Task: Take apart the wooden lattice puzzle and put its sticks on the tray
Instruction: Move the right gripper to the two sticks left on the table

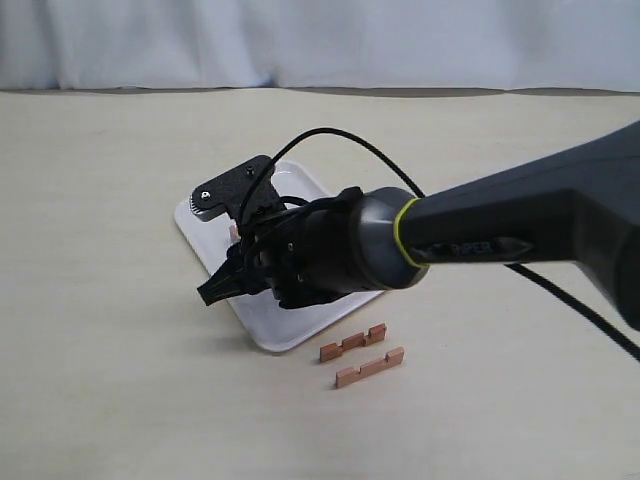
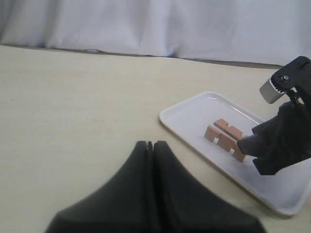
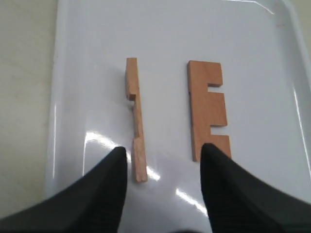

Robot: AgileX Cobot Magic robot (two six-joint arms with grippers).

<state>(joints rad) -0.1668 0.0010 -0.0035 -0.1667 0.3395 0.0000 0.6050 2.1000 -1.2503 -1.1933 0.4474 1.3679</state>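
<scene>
No assembled lattice shows, only separate reddish-brown sticks. Two lie on the white tray [image 3: 87, 73]: one stands on its edge [image 3: 135, 116], the other lies flat [image 3: 208, 109] with its notches showing. My right gripper [image 3: 164, 150] hangs open just above the tray, its fingers either side of the sticks' near ends, holding nothing. From outside, the right gripper [image 1: 213, 290] covers most of the tray [image 1: 290, 335]. Two more sticks [image 1: 352, 343] [image 1: 369, 367] lie side by side on the table past the tray's near corner. My left gripper [image 2: 153, 143] is shut and empty, over bare table well short of the tray [image 2: 184, 116].
The right arm [image 1: 520, 225] stretches in from the right above the table, with a black cable looping over it. A pale curtain backs the beige tabletop [image 1: 110, 200].
</scene>
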